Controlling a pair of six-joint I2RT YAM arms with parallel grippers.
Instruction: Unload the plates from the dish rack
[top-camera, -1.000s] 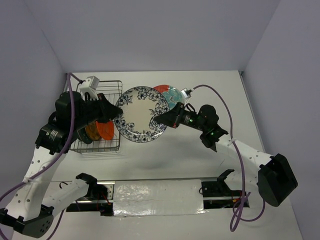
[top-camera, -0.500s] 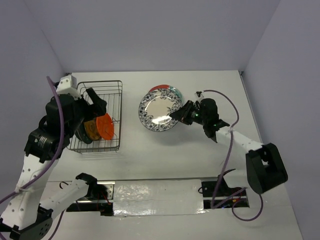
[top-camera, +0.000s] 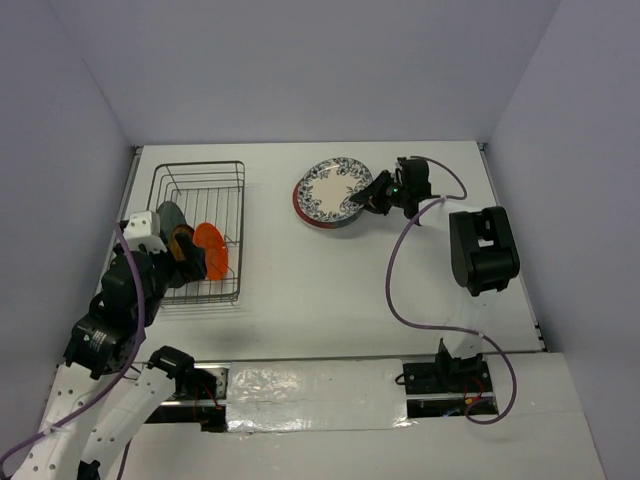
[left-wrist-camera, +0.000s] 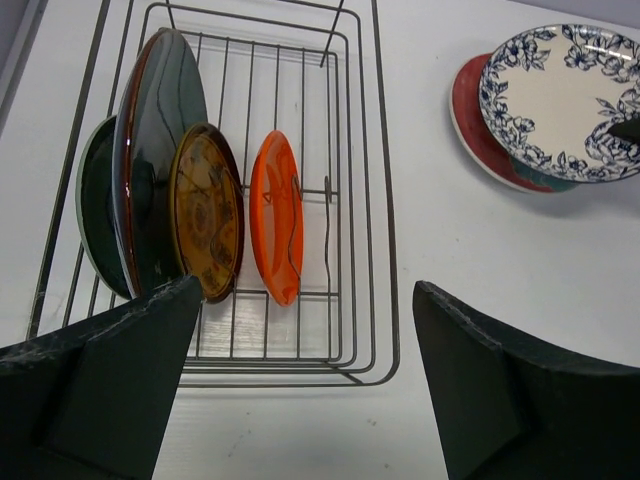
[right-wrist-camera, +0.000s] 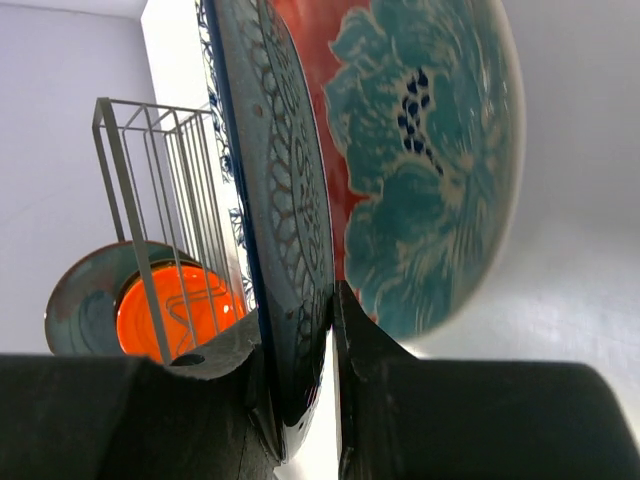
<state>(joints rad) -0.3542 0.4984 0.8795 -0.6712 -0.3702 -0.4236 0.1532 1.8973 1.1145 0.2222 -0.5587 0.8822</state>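
The wire dish rack stands at the left. In it several plates stand on edge: a large dark teal one, a small brown patterned one and a small orange one. My left gripper hangs open above the rack's near end, holding nothing. My right gripper is shut on the rim of the white-and-blue plate. That plate is tilted just over the red plate with teal flowers, which lies on the table at the back.
The red plate's rim shows under the patterned one in the top view. A purple cable loops across the table on the right. The white walls close in the back and both sides.
My left gripper opened, let go of the white-and-blue plate and drew back to the rack's near end. The right gripper carried that plate back and right, over the red plate.
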